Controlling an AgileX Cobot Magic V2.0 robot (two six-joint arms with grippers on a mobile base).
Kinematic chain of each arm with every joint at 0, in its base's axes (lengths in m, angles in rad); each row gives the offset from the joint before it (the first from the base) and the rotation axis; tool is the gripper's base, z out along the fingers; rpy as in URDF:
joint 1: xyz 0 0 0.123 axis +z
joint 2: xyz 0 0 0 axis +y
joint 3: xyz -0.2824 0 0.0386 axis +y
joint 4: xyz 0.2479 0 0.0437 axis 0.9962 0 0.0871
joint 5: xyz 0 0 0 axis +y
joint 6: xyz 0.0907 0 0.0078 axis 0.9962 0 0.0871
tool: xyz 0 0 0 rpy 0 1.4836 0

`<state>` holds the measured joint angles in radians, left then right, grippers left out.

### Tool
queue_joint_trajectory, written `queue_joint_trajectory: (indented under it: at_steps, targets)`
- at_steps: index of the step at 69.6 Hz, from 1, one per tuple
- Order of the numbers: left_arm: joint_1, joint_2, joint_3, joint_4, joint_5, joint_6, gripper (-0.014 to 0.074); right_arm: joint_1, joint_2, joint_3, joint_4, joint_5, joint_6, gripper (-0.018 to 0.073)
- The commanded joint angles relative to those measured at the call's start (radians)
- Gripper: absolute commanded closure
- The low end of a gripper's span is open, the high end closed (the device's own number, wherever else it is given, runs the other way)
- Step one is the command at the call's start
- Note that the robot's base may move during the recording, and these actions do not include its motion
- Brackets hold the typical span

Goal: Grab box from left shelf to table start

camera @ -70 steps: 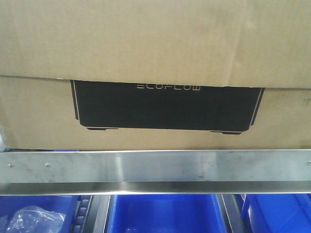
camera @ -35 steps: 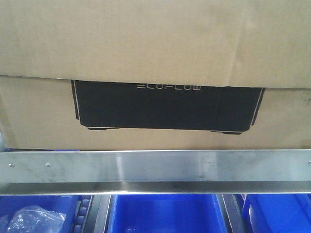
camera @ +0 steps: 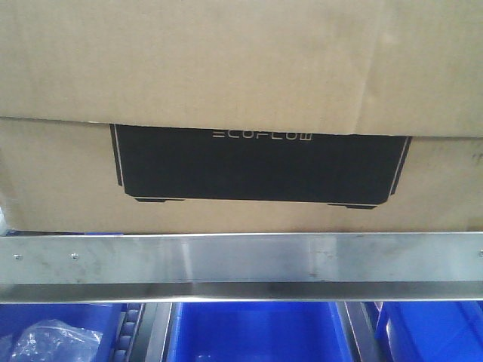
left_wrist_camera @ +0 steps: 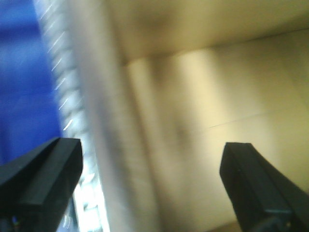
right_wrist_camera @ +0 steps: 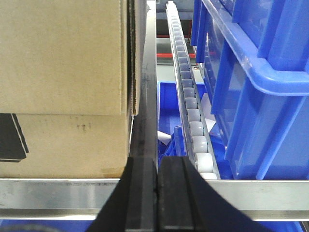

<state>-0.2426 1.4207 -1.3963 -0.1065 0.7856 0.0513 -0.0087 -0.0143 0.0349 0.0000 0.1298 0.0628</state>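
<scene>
The large brown cardboard box (camera: 241, 68) with a black ECOFLOW panel sits on the left shelf behind its silver front rail (camera: 241, 260). In the left wrist view my left gripper (left_wrist_camera: 152, 181) is open, its black fingers (left_wrist_camera: 41, 179) wide apart in front of the blurred side of the box (left_wrist_camera: 217, 96) and the rail (left_wrist_camera: 77, 72). In the right wrist view my right gripper (right_wrist_camera: 158, 193) is shut and empty, in front of the rail (right_wrist_camera: 58, 193) at the right edge of the box (right_wrist_camera: 63, 72). The table is out of view.
Blue plastic bins (camera: 249, 332) stand under the rail; one at left holds a clear plastic bag (camera: 49, 343). To the right of the box a roller track (right_wrist_camera: 188, 106) runs back, with stacked blue bins (right_wrist_camera: 260, 82) beside it.
</scene>
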Motion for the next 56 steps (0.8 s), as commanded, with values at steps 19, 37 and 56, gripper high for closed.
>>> queue_joint_trajectory:
  at_steps: [19, 37, 56]
  targets:
    - [-0.01, -0.003, -0.035, -0.012, -0.057, -0.113, 0.0647, -0.006, -0.01, -0.023, -0.008, -0.097, -0.003, 0.0502]
    - [-0.01, -0.003, -0.035, -0.025, -0.064, -0.113, 0.0692, -0.006, -0.01, -0.06, -0.008, -0.23, -0.002, 0.0502]
    - [-0.01, -0.003, -0.035, -0.026, -0.087, -0.16, 0.0692, -0.006, 0.086, -0.404, -0.008, 0.013, -0.002, 0.0501]
